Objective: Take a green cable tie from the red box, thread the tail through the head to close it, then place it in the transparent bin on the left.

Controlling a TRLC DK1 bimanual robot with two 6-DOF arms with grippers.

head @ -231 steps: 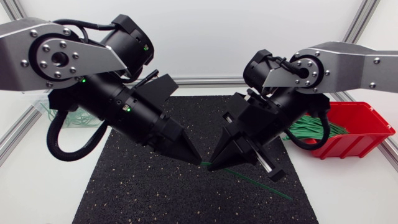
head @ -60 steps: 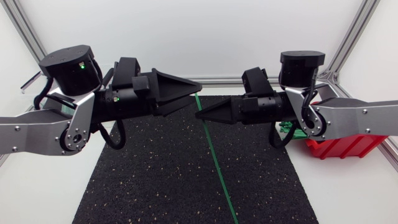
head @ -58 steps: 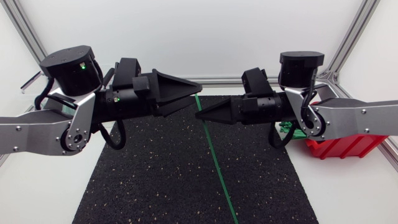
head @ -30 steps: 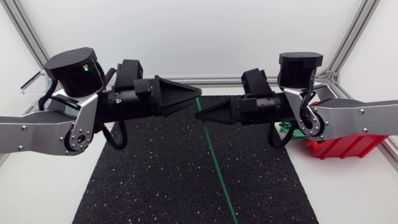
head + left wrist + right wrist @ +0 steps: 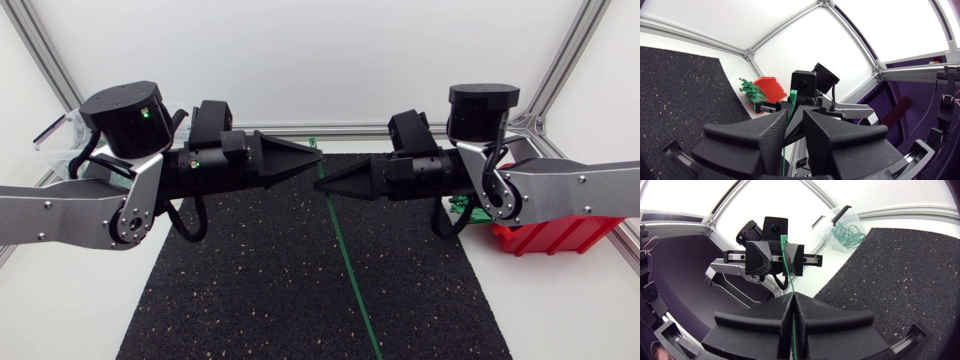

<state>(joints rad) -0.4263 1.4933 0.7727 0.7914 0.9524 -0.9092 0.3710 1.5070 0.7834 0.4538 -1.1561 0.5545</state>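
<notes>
Where left pincer (image 5: 315, 151) faces right pincer (image 5: 320, 186), one cable tie (image 5: 345, 262)

Silver-grey bolted links (image 5: 575, 195), black joints (image 5: 484, 112), cables (image 5: 186, 222), wedge-fingered black left hand (image 5: 317, 152), right hand (image 5: 319, 186)

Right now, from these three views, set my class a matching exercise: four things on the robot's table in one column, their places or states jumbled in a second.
Things
1. red plastic box
2. transparent bin
3. long green cable tie
4. black speckled mat

Places or states
A. lies under both arms
B. at the table's right, holding loose green ties
C. pinched in the right gripper
D. at the table's left, holding green ties

Pairs: 1-B, 2-D, 3-C, 4-A
</notes>
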